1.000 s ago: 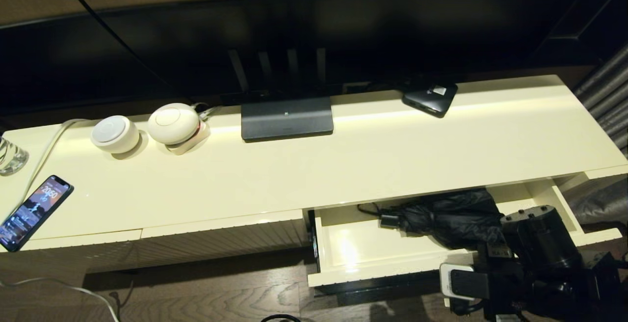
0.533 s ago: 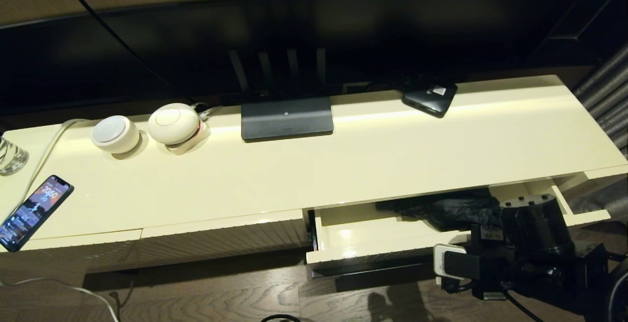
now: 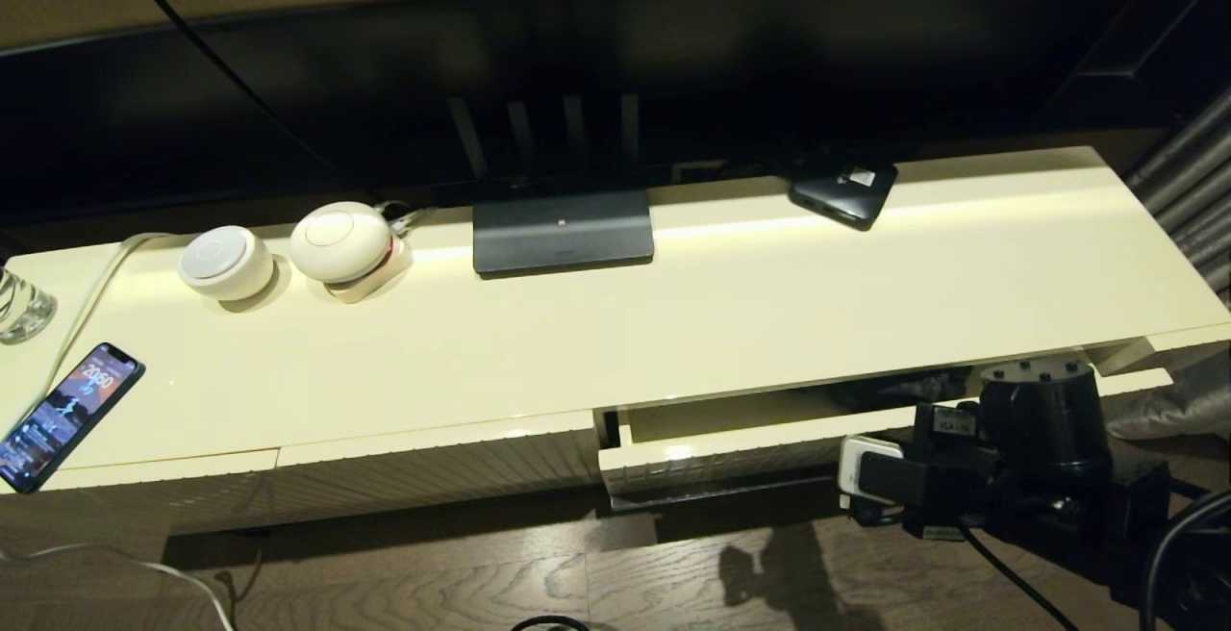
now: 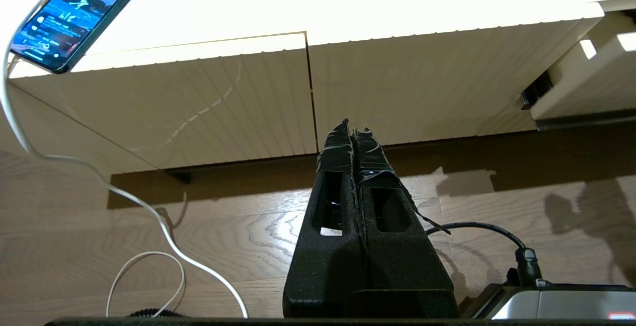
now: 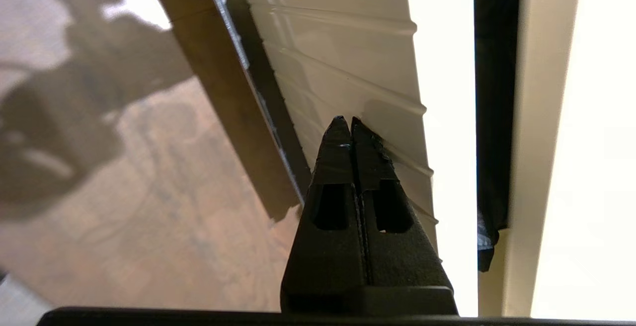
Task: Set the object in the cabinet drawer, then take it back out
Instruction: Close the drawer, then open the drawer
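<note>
The cabinet drawer (image 3: 731,453) stands almost shut, its ribbed cream front a little proud of the cabinet face. Only a thin sliver of the black umbrella (image 3: 904,389) shows in the gap under the cabinet top; the right wrist view shows it as dark fabric (image 5: 492,117) behind the drawer front (image 5: 348,52). My right gripper (image 5: 346,120) is shut and empty, its tips pressed against the ribbed front. The right arm (image 3: 1039,415) is at the drawer's right end. My left gripper (image 4: 352,124) is shut and empty, low over the floor before the closed left panels.
On the cabinet top (image 3: 673,323) are a lit phone (image 3: 69,415) at the left edge, a glass (image 3: 19,304), two white round devices (image 3: 226,263), a dark stand (image 3: 563,232) and a small black box (image 3: 844,189). A white cable (image 4: 149,216) loops on the wooden floor.
The right arm has moved forward and the drawer has slid from half open to nearly shut. The umbrella inside has gone almost out of sight.
</note>
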